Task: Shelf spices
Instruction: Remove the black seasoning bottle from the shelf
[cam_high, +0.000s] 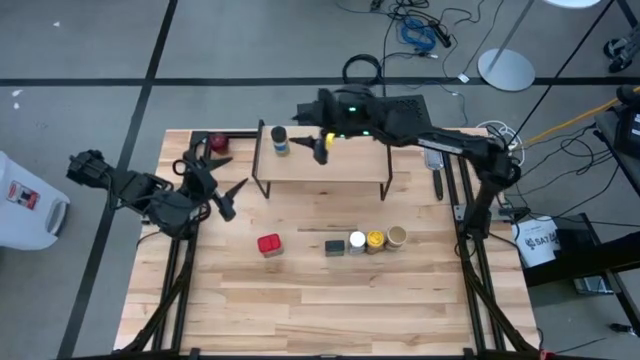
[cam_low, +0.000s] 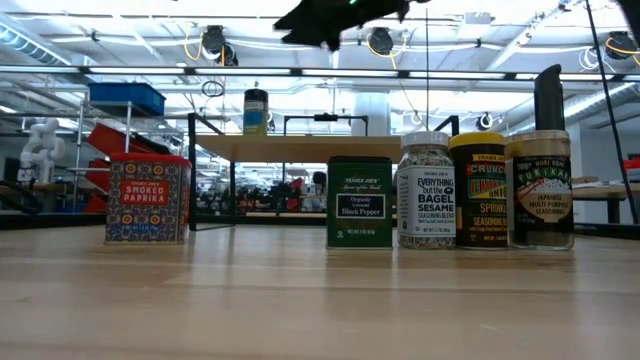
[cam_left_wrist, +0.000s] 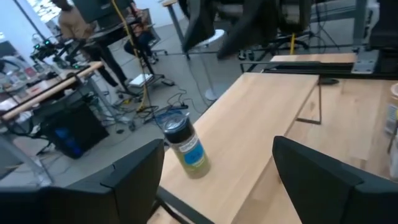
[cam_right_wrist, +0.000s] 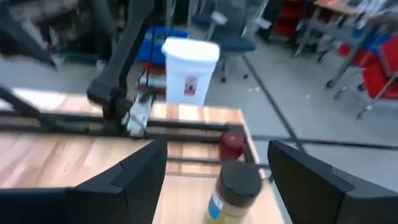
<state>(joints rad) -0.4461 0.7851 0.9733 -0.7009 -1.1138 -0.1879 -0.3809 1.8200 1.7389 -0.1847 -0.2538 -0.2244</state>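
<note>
**Desk:** What are you seeing on the shelf (cam_high: 322, 163)?

**Operator:** I'm looking at a light wood plank on thin black metal legs, standing toward the far side of the counter (cam_high: 300, 300). One dark-lidded jar (cam_high: 280, 140) with a blue and yellow label is standing upright near its left end. The right end effector (cam_high: 312, 141) is hovering just beside that jar with its fingers spread apart, gripping nothing.

**Desk:** And the other spices?

**Operator:** I'm seeing them down on the counter in front of the shelf. A red square paprika tin (cam_low: 148, 198) is sitting apart on the left. To its right, a row is standing close together: a dark green rectangular pepper tin (cam_low: 359, 201), a white-capped clear jar (cam_low: 426, 190) full of speckled seasoning, a yellow-labelled round jar (cam_low: 478, 190), and a tan-topped jar (cam_low: 541, 189) with a dark label.

**Desk:** The left arm?

**Operator:** It's waiting over the counter's left edge; its left end effector (cam_high: 226, 196) is also standing open and empty. A small dark-red round object (cam_high: 219, 143) is lying at the far left corner.

**Desk:** The room?

**Operator:** The counter is pale planked wood. Beyond it I'm seeing grey floor, loose cables and a white bin (cam_right_wrist: 189, 71).
</note>
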